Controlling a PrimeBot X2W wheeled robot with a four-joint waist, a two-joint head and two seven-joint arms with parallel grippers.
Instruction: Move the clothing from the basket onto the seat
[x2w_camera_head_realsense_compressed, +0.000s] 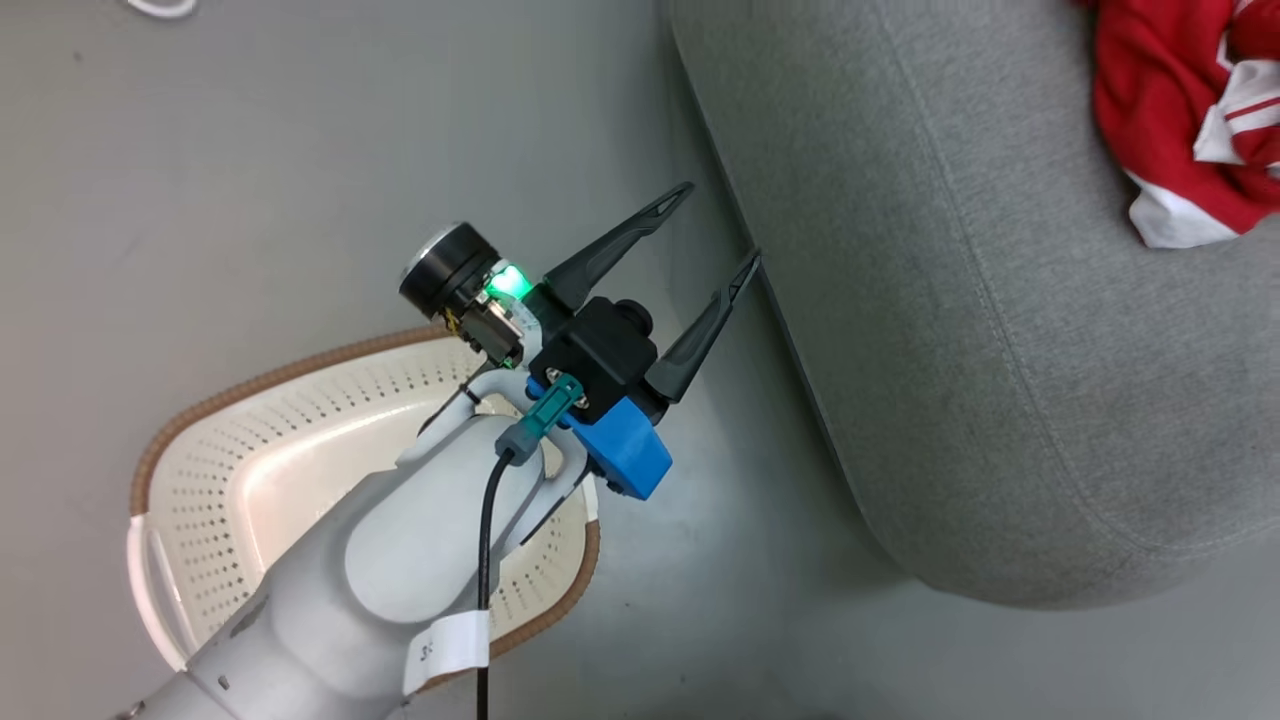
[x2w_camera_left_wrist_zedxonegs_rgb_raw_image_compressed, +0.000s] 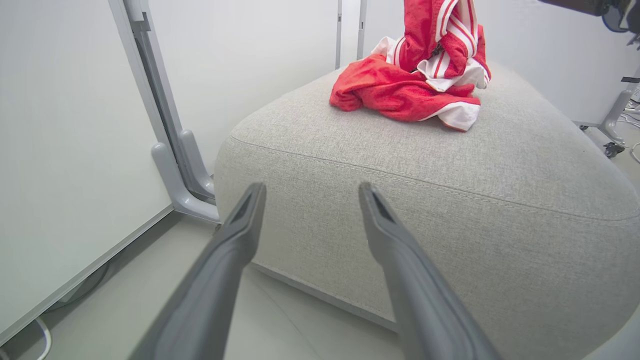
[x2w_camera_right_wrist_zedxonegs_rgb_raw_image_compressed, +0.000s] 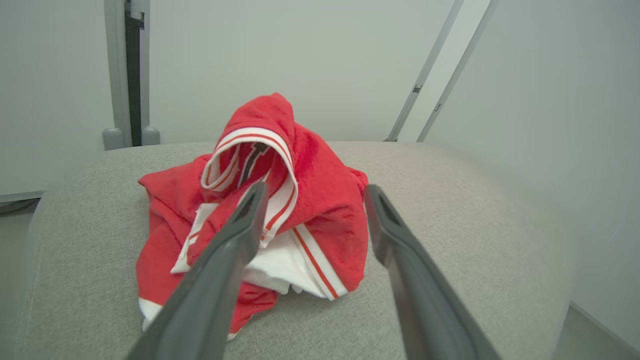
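The clothing (x2w_camera_right_wrist_zedxonegs_rgb_raw_image_compressed: 325, 200), red fabric with white striped trim, lies heaped on top of the grey seat (x2w_camera_right_wrist_zedxonegs_rgb_raw_image_compressed: 450, 210), one fold standing up in a peak. My right gripper (x2w_camera_right_wrist_zedxonegs_rgb_raw_image_compressed: 316, 190) is open just in front of the heap, and nothing is pinched between its fingers. In the head view the clothing (x2w_camera_head_realsense_compressed: 1180, 120) is at the top right of the seat (x2w_camera_head_realsense_compressed: 950, 300). My left gripper (x2w_camera_head_realsense_compressed: 722, 222) is open and holds nothing; it hangs over the floor beside the seat's edge, pointing at the seat's side (x2w_camera_left_wrist_zedxonegs_rgb_raw_image_compressed: 450, 225). The cream basket (x2w_camera_head_realsense_compressed: 160, 450) stands under my left forearm, and the part of its inside that shows is bare plastic.
Grey floor (x2w_camera_head_realsense_compressed: 300, 150) lies between basket and seat. White wall panels on grey metal posts (x2w_camera_left_wrist_zedxonegs_rgb_raw_image_compressed: 170, 150) stand behind the seat. A wheeled stand foot (x2w_camera_left_wrist_zedxonegs_rgb_raw_image_compressed: 612, 145) is at the far right, and a white cable loop (x2w_camera_head_realsense_compressed: 160, 8) lies on the floor.
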